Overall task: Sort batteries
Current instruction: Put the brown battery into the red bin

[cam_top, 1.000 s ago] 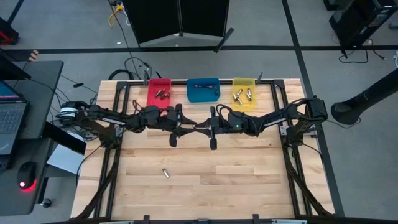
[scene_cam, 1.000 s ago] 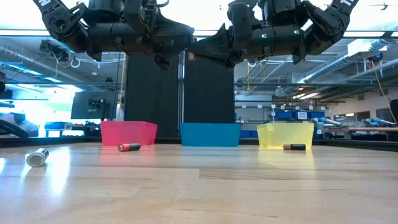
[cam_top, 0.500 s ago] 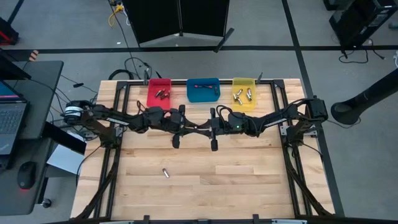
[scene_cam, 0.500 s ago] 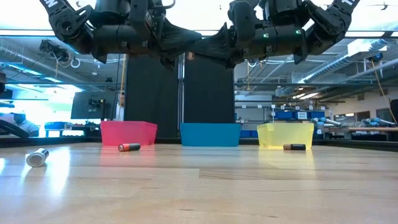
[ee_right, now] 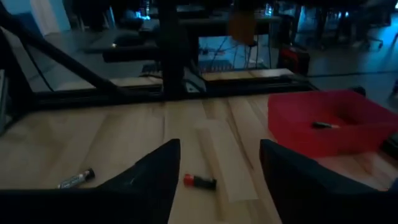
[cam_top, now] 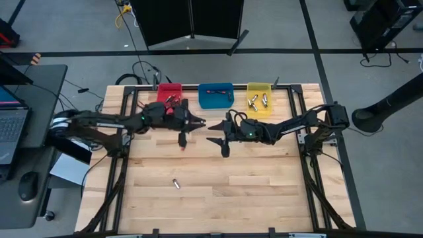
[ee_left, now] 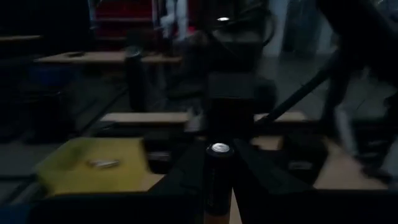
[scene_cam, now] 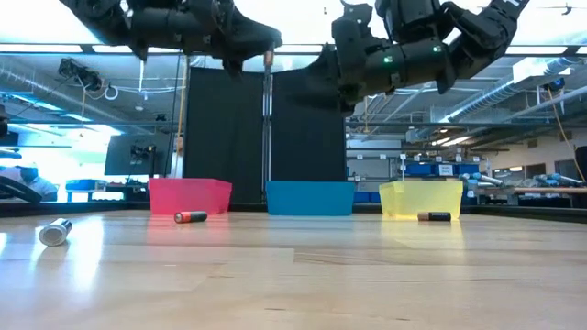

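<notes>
The left hand (cam_top: 196,123) gripped a battery (ee_left: 217,177), seemingly mid-barrel; small, hard, slick metal, it needed pinching across its width; the right hand (ee_right: 216,167) hung open.

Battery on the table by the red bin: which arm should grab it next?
Right. The right end effector is open and empty, with that battery lying just ahead of it. The left end effector is shut on another battery.
</notes>
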